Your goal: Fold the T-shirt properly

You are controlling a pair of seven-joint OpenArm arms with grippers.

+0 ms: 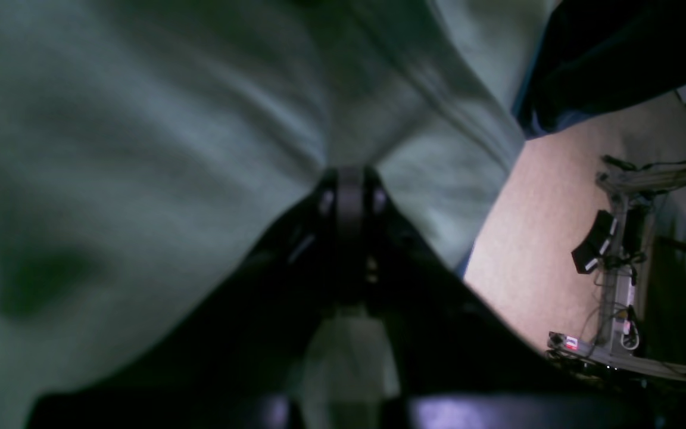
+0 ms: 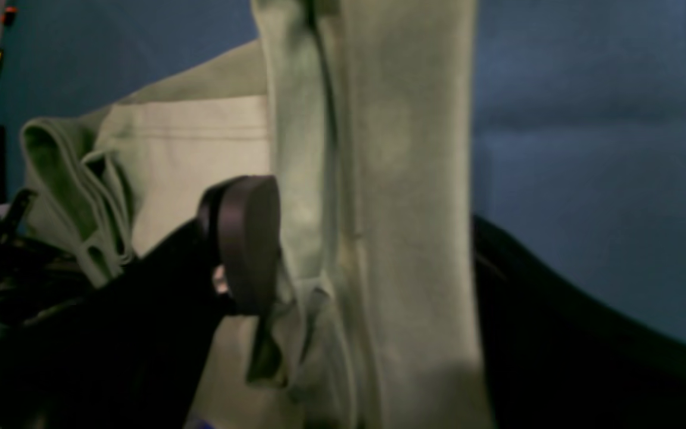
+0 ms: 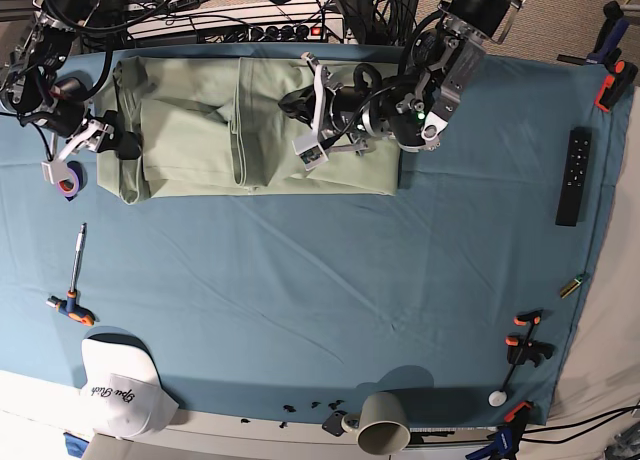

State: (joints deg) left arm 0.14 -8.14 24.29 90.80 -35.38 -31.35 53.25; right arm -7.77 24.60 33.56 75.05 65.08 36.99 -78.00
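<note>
the large pale sage-green short-sleeved fabric shirt (image 3: 250, 125) lies at the far edge of the blue table cloth (image 3: 330, 300), already doubled into a long band with raised folds near its middle. the left gripper (image 3: 300, 105) is pinched tight on a fold of shirt cloth and holds it lifted over the middle of the garment; the left wrist view shows fabric gathered into its tips. the right gripper (image 3: 120, 145) stands wide at the shirt's other end, one pad (image 2: 248, 238) beside a hanging fold, gripping nothing.

risks, as judged: with only one end held, carrying the lifted fold across could drag the lower layers and skew the band. the thin pinch could slip and drop the fold short. the unpinned end near the right gripper could bunch.
</note>
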